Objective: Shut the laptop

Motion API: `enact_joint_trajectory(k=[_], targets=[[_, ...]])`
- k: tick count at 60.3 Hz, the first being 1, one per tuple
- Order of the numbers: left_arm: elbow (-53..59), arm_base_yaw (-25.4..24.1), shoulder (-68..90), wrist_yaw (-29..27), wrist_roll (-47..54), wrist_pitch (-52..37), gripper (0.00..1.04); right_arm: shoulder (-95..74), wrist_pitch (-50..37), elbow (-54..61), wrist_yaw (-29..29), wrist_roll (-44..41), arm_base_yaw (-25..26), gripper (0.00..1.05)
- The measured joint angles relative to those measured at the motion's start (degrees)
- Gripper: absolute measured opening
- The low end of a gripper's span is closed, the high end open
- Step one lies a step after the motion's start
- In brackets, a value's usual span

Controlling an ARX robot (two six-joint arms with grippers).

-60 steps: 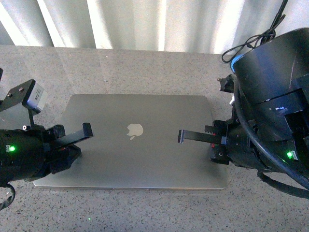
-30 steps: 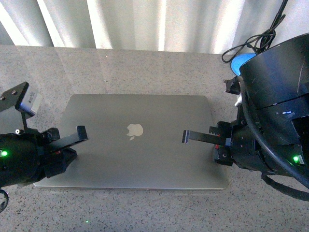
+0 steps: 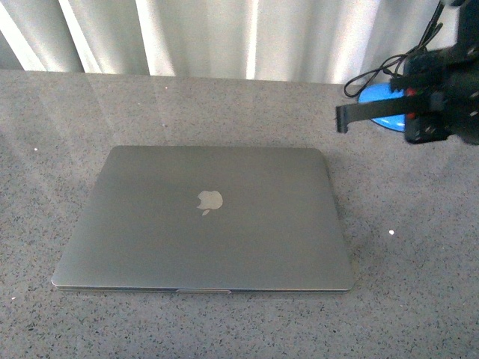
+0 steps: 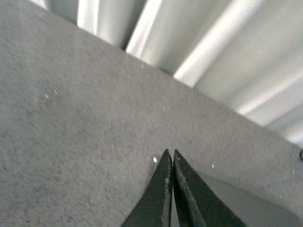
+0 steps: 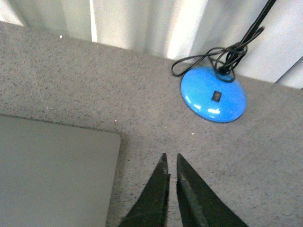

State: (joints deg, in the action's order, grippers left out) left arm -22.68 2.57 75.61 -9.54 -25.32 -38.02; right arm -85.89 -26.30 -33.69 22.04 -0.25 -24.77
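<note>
Laptop (image 3: 202, 217) lid down flat, lying clear of my right gripper (image 5: 171, 157); it is nearly closed and my left gripper (image 4: 171, 153) is partly open, both holding nothing

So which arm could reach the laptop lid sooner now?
Probably right: the right gripper hovers just beyond the far right corner of the closed laptop, while the left gripper is out of the front view.

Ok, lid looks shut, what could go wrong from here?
The right end effector hangs close to the blue lamp base and its looped cable; a swing could snag it. The left end effector is outside the front view, near the laptop's corner; a blind move might scrape the lid.
</note>
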Motion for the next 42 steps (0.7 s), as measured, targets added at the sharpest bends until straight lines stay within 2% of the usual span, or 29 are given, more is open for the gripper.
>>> enact_joint_trajectory(k=[5, 9, 13, 17, 21, 25, 26, 31, 42], targets=[[0.5, 0.1, 0.4, 0.3, 0.2, 0.2, 0.41, 1.6, -0.2, 0.1, 0.1, -1.6, 0.1, 0.27], [0.7, -0.1, 0.9, 0.8, 1.1, -0.2, 0.5, 1.4, -0.2, 0.3, 0.0, -2.2, 0.2, 0.39], [4.0, -1.5, 3.6, 6.9, 7.9, -12.8, 0.41, 1.1, -0.8, 0.6, 0.3, -2.4, 0.3, 0.49], [8.4, -2.2, 4.6, 9.0, 15.1, -23.5, 0.28, -1.2, -15.3, 4.8, 0.4, -1.4, 1.0, 0.41], [10.6, -2.4, 2.5, 9.4, 19.5, -26.1, 0.17, -2.6, -30.6, 11.3, -1.9, -1.2, 2.7, 0.29], [11.9, -2.5, -0.3, 9.3, 21.7, -25.9, 0.07, -1.0, -37.9, 15.6, -3.1, -1.0, 4.6, 0.18], [12.4, -2.5, -1.2, 9.3, 22.1, -25.6, 0.03, 0.2, -38.9, 16.5, -3.6, -1.0, 5.3, 0.15], [14.7, -2.5, -5.4, 9.5, 23.5, -23.6, 0.04, 5.5, -39.4, 19.5, -5.6, -0.8, 7.7, 0.01], [17.7, -2.5, -13.0, 9.5, 24.3, -18.7, 0.04, 14.0, -35.8, 25.2, -9.8, -0.5, 12.0, 0.01]])
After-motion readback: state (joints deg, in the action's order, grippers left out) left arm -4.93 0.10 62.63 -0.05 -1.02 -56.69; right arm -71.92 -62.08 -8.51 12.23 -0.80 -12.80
